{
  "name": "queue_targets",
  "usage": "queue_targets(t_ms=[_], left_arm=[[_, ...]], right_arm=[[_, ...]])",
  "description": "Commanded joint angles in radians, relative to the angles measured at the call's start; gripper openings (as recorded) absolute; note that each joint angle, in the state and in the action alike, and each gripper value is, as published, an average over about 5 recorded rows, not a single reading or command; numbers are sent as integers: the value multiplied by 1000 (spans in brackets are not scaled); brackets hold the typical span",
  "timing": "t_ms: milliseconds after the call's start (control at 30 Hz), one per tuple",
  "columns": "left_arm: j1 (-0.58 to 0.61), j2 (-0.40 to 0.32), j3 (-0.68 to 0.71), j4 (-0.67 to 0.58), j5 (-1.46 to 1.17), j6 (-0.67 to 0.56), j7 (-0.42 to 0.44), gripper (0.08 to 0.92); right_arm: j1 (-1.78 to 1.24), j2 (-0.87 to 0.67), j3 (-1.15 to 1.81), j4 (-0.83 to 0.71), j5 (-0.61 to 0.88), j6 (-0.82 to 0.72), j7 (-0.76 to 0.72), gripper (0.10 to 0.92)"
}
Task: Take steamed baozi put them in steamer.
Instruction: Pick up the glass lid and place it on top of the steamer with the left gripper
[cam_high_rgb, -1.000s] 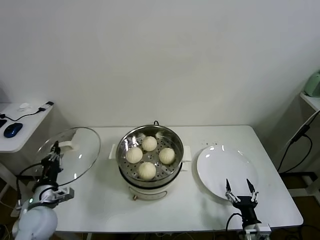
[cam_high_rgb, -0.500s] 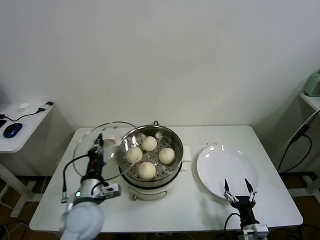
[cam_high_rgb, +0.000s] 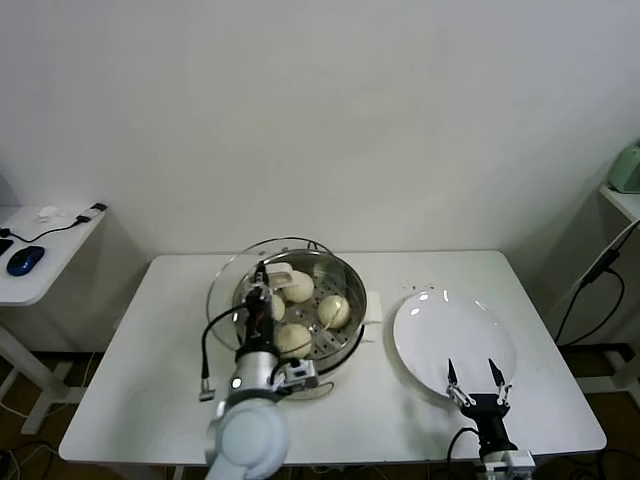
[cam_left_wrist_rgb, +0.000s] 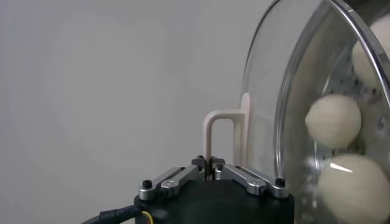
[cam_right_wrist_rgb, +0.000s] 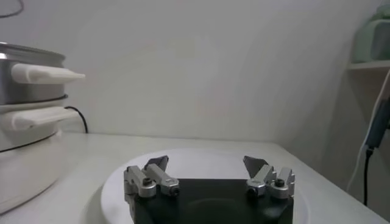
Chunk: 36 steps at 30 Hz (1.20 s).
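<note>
The steamer (cam_high_rgb: 345, 282), a shiny steel pot on a white base, stands mid-table with several cream-white steamed baozi (cam_high_rgb: 334, 311) on its perforated tray. My left gripper (cam_high_rgb: 262, 276) is shut on the white handle (cam_left_wrist_rgb: 222, 131) of the round glass lid (cam_high_rgb: 225, 285). It holds the lid tilted over the steamer's left side. Through the glass the left wrist view shows baozi (cam_left_wrist_rgb: 333, 120). One bun is partly hidden behind the left gripper in the head view. My right gripper (cam_high_rgb: 470, 384) hangs open and empty over the near edge of the white plate (cam_high_rgb: 450, 335).
A side table at the far left carries a blue mouse (cam_high_rgb: 25, 259) and a cable. A pale green object (cam_high_rgb: 626, 166) sits on a shelf at the right, with a dark cable (cam_high_rgb: 598, 275) hanging below it. The steamer's white side handles (cam_right_wrist_rgb: 46, 73) show in the right wrist view.
My left arm has carried the glass lid from beyond the table's left edge rightwards to over the steamer. The right gripper has stayed where it was.
</note>
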<state>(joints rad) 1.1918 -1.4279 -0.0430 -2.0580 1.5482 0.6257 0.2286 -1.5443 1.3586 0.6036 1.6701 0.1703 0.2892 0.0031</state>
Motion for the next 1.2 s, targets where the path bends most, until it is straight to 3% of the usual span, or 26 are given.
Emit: queue_targets(t_ms=[33, 467, 1200], left_arm=[[-34, -78, 96, 40, 77, 46, 29, 134], [-50, -122, 132, 160, 115, 49, -6, 134], [-67, -47, 85, 224, 81, 15, -65, 134]], right_arm=[[-2, -6, 2, -10, 13, 22, 3, 823], [-6, -15, 4, -20, 20, 63, 11, 823], [-12, -14, 5, -36, 23, 99, 18, 823]])
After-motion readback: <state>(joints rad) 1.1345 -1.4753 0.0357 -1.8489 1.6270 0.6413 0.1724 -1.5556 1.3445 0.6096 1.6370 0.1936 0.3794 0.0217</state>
